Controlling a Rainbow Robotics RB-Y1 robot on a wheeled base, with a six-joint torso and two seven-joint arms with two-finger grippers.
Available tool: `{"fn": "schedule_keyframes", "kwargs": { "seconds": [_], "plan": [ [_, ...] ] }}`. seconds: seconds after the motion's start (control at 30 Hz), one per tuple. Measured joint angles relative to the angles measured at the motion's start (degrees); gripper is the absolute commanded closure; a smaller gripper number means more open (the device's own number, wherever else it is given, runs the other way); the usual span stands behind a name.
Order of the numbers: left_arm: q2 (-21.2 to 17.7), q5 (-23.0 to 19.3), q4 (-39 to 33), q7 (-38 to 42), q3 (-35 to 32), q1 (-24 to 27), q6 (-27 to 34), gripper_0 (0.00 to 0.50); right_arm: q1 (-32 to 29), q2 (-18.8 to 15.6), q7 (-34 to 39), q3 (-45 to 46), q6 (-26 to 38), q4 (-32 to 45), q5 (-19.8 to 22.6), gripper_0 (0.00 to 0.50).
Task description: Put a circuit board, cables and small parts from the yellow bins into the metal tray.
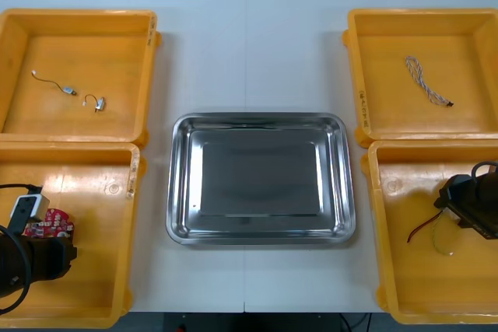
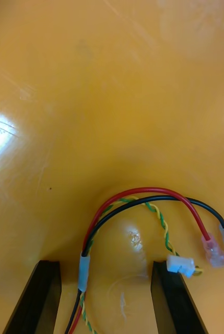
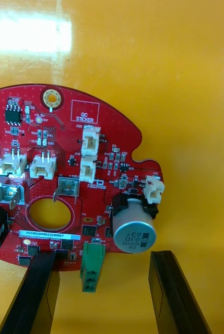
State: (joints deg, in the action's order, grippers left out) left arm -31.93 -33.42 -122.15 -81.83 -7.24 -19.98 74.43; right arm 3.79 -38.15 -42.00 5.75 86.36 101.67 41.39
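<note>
Our left gripper stands spread over the near edge of the red circuit board in the near left yellow bin. Our right gripper, also spread, straddles the red and yellow cable in the near right yellow bin. We judge each should centre and settle lower before closing, pinching the board clear of its connectors, then carry to the metal tray.

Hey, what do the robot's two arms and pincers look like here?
Both arms end in bulky black housings. The left pincer and right pincer each have two flat, matte black fingers with squared tips. In the front view, a black cable loops around the left wrist beside a small white-and-grey block.
</note>
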Motion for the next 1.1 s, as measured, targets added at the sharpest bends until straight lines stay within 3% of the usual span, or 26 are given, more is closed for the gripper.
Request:
{"fn": "schedule_keyframes", "kwargs": {
  "seconds": [0.23,0.27,0.33,0.67,0.7,0.73,0.83,1.1],
  "plan": [
    [0.0,0.0,0.0,0.0,0.0,0.0,0.0,0.0,0.5,0.0,0.0,0.0,0.0,-0.4,0.0,0.0],
    [0.0,0.0,0.0,0.0,0.0,0.0,0.0,0.0,0.5,0.0,0.0,0.0,0.0,-0.4,0.0,0.091],
    [0.0,0.0,0.0,0.0,0.0,0.0,0.0,0.0,0.6,0.0,0.0,0.0,0.0,-0.5,0.0,0.498],
    [0.0,0.0,0.0,0.0,0.0,0.1,0.0,0.0,0.7,0.0,0.0,-0.1,0.0,-0.5,0.0,0.5],
    [0.0,0.0,0.0,0.0,0.0,0.1,0.0,0.053,0.7,0.0,0.0,-0.1,0.0,-0.6,0.0,0.5],
    [0.0,0.0,0.0,0.0,0.0,0.1,0.1,0.194,0.7,0.1,0.0,-0.1,0.0,-0.6,0.0,0.5],
    [0.0,0.0,0.0,0.0,0.0,0.1,0.1,0.498,0.9,0.1,0.0,-0.3,0.0,-0.7,0.0,0.5],
    [0.0,0.0,0.0,0.0,0.0,0.4,0.2,0.5,1.8,0.1,0.0,-0.3,2.1,-0.8,0.0,0.5]
  ]
}}
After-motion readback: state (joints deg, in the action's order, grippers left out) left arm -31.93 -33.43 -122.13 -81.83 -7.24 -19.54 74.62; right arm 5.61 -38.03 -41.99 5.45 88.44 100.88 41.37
